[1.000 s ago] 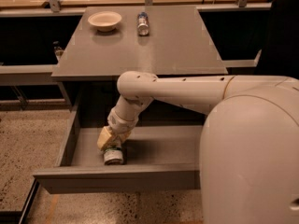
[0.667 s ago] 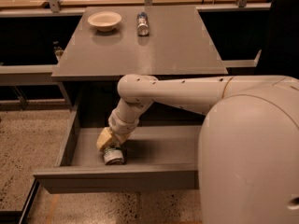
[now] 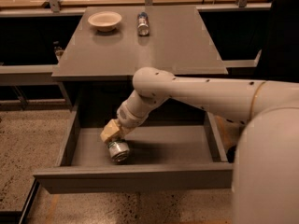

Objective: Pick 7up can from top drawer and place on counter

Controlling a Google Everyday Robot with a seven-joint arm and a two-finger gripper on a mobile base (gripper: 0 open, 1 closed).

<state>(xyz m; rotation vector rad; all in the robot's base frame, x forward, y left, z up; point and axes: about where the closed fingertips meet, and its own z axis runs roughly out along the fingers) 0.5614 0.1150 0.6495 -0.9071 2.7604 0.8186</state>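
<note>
7up can (image 3: 119, 151) is contacted by the gripper (image 3: 114, 140) near the top drawer (image 3: 140, 178) left edge. Grasp closure is confirmed. Lifting is required next.

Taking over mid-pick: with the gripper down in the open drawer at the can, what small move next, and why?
Probably a short, slow lift. The gripper is at the 7up can, low inside the top drawer and below the counter, so it must rise before travelling.
</note>
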